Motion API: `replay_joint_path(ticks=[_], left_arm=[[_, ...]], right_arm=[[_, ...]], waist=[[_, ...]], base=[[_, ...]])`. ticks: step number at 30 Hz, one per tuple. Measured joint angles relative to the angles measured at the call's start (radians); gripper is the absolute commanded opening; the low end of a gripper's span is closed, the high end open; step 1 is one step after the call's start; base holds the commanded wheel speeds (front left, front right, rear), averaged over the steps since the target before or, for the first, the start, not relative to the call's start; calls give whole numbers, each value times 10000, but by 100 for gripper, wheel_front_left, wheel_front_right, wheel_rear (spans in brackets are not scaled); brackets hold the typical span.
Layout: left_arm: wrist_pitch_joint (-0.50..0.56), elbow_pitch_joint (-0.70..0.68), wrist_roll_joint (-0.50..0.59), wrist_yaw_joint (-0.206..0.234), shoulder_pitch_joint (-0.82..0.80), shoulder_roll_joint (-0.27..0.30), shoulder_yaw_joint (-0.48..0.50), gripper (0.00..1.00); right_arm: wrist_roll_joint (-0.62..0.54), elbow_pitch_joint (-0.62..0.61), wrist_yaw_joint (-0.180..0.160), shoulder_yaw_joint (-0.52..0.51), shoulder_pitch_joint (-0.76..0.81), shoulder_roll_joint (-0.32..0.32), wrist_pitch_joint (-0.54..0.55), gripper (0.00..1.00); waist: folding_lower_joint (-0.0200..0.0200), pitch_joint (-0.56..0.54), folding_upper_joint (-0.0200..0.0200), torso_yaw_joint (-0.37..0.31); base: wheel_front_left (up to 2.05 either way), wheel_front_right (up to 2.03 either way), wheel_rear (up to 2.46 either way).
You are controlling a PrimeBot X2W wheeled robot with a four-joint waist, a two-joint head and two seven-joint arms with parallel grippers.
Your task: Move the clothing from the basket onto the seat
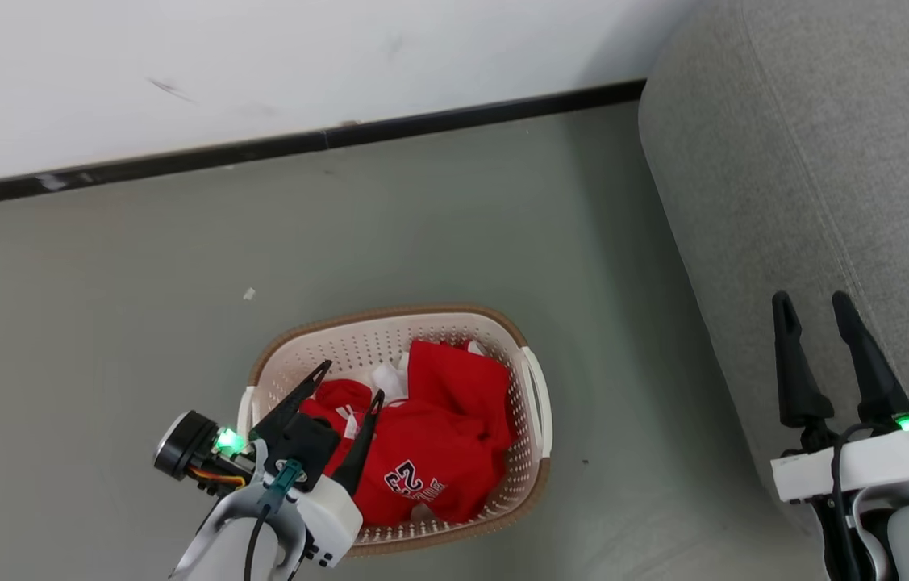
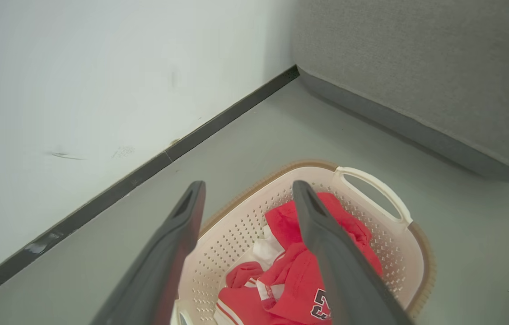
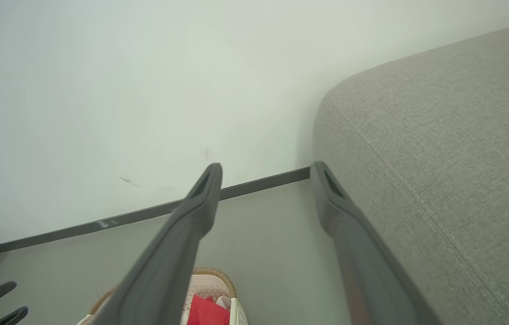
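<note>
- A plain indoor room with the look of a home corner; whether it is a real home cannot be told.
- Large grey fabric seat (image 1: 809, 161) on the right.
- Laundry basket (image 1: 365, 343) of red clothing (image 1: 438, 436) on the smooth grey floor (image 1: 139, 282).
- Bare white wall (image 1: 260, 64) with a dark skirting board (image 1: 422, 123) on the far side.

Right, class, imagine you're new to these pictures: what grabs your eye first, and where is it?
The bright red cloth garments stand out, heaped in the cream-white perforated plastic basket on the grey floor, low and centre in the head view. The robot's left hand hangs open above the basket's near-left side. At the right rises the big grey woven-fabric seat, with the right hand open near its edge.
</note>
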Motion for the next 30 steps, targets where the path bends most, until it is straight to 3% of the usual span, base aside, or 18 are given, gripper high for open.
replay_joint_path(ticks=[17, 30], left_arm=[[115, 1415, 1005, -276, -1279, 161, -849, 100], [104, 2054, 1384, -159, -2029, 313, -930, 100]], right_arm=[[420, -405, 0, 50, -1127, -2, -2, 100], [435, -430, 0, 190, -2182, -6, -2, 100]], waist=[[0, 1817, 0, -826], [0, 3068, 0, -1362]], base=[[0, 0, 0], [0, 0, 0]])
